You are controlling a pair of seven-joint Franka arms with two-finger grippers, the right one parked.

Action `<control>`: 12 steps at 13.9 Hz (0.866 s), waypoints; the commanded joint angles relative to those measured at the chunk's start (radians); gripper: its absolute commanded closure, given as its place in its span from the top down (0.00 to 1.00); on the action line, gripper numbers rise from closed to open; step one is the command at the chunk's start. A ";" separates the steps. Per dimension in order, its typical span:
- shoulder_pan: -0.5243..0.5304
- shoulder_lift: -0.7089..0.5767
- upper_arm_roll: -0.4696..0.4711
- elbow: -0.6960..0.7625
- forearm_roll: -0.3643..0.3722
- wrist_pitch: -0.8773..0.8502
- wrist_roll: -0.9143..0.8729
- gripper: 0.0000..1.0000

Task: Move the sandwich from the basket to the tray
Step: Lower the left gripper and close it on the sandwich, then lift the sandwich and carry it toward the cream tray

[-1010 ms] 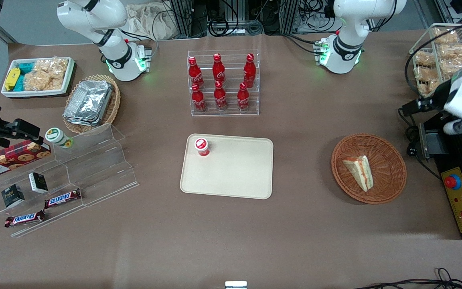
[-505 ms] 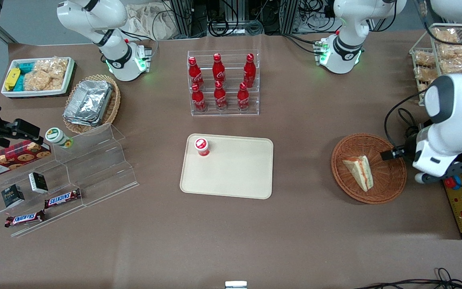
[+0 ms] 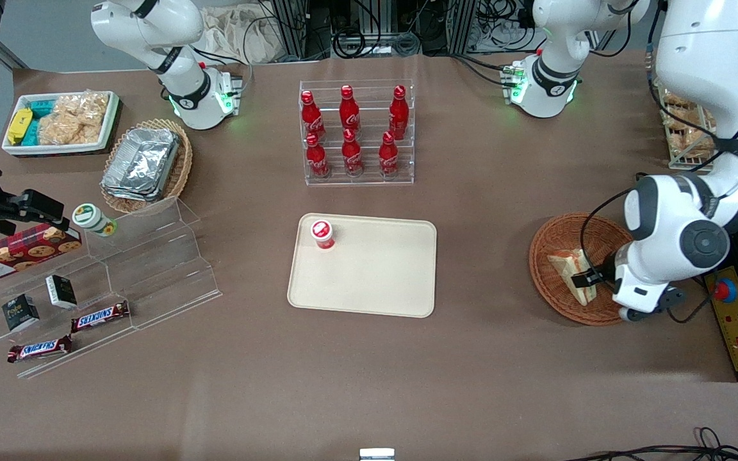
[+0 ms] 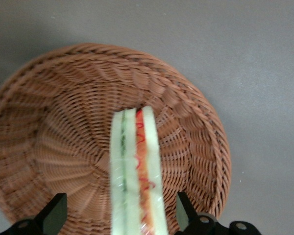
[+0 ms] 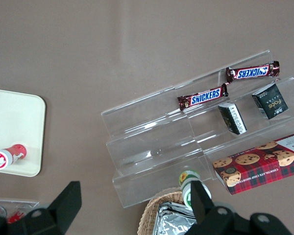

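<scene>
The sandwich [image 3: 563, 263] [image 4: 135, 166], a pale bread wedge with a red and green filling stripe, lies in the round orange-brown wicker basket [image 3: 558, 234] [image 4: 63, 122] toward the working arm's end of the table. My left gripper [image 3: 590, 280] [image 4: 120, 208] hangs open just above the sandwich. One dark finger [image 4: 55, 209] stands on each side of the wedge, clear of the bread. The cream-beige tray [image 3: 375, 275] [image 5: 14, 122] lies flat at the table's middle.
A small red-capped can [image 3: 323, 233] stands on one corner of the tray. A clear rack of red bottles [image 3: 355, 131] sits farther from the camera than the tray. A yellow control box [image 3: 737, 317] lies beside the basket at the table's edge.
The left arm has swung in from the table's edge to over the basket, and its open gripper has come down over the sandwich. The sandwich has not moved.
</scene>
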 commanded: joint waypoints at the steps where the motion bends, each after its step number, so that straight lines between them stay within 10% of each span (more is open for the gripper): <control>1: -0.022 0.009 0.006 -0.052 -0.001 0.083 -0.021 1.00; 4: -0.021 0.010 0.006 -0.094 0.017 0.108 -0.004 0.99; 9: -0.019 -0.005 0.008 -0.088 0.017 0.092 -0.010 0.13; 12: -0.022 -0.114 0.006 -0.083 0.017 0.061 0.001 0.02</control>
